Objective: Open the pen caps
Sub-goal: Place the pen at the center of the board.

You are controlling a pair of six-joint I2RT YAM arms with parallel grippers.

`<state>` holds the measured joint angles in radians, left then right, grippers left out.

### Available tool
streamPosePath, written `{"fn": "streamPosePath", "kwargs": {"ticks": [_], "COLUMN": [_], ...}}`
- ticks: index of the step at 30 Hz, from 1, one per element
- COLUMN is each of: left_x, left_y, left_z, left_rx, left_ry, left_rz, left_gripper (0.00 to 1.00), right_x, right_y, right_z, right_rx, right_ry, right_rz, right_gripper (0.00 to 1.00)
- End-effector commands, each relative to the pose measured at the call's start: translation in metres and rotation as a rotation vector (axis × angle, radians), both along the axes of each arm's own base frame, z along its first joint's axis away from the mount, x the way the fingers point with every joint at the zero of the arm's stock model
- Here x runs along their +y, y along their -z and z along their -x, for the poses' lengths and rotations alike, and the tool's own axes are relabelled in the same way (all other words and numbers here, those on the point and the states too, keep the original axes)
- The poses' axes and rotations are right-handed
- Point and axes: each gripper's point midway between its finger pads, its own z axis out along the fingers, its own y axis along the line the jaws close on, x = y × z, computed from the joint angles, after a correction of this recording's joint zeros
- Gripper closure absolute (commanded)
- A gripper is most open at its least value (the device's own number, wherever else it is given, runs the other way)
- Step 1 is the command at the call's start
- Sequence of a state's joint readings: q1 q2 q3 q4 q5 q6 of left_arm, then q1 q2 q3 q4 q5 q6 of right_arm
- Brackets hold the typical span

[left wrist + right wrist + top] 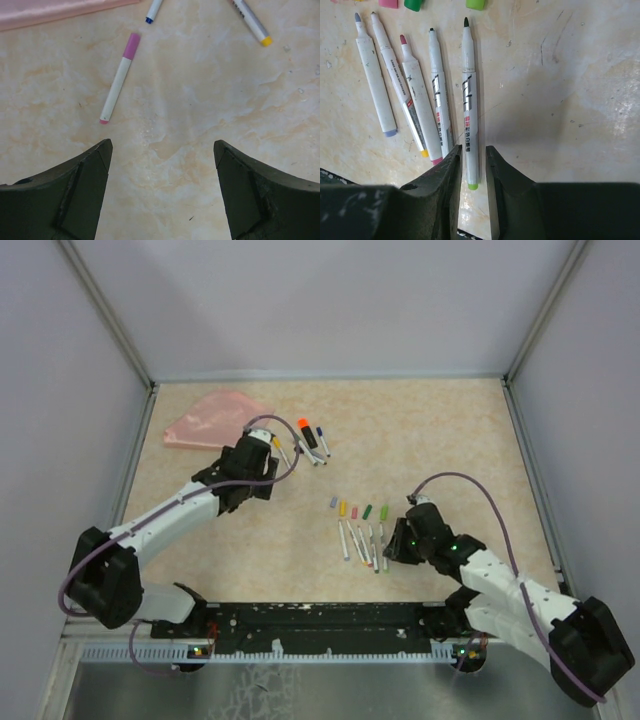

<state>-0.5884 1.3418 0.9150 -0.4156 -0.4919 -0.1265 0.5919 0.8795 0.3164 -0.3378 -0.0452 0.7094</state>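
Though seemingly slack, right end effector (473, 150) astride uncapped green pen (468, 75).

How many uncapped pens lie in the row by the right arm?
5, side by side: blue-tipped pen leftmost, then yellow-ended pen, pink-tipped pen, dark-tipped pen, and green-ended pen between the right fingers.

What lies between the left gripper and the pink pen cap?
That pen's own white barrel, then bare table; nothing else separates the left gripper from the pink pen cap. The left wrist view shows it.
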Motion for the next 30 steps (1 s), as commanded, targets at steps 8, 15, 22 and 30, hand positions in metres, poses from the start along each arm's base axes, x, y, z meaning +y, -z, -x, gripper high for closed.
{"fn": "streamPosePath", "kwargs": {"ticks": [8, 15, 22, 30], "left_x": [0.036, 0.062, 0.075, 0.075], "left_y": [0.025, 0.056, 0.08, 0.104], "left_z": [-0.024, -0.045, -0.062, -0.063], "left_rx": [0.148, 0.286, 0.381, 0.462], "left_ry": [-0.029, -0.063, -0.081, -0.078], "left_rz": [-0.066, 0.039, 0.111, 0.141], "left_gripper": [0.14, 0.28, 0.39, 0.49], "right_x": [0.006, 0.019, 0.03, 0.034], "right_y": [-0.059, -0.092, -0.117, -0.119], "right_z": [-0.031, -0.042, -0.051, -0.053], "right_rx": [-0.195, -0.313, -0.388, -0.39], "right_ry": [-0.01, -0.052, -0.092, -0.104], "right_rz": [-0.034, -0.113, -0.15, -0.162], "right_gripper": [0.74, 0.71, 0.67, 0.67]}}
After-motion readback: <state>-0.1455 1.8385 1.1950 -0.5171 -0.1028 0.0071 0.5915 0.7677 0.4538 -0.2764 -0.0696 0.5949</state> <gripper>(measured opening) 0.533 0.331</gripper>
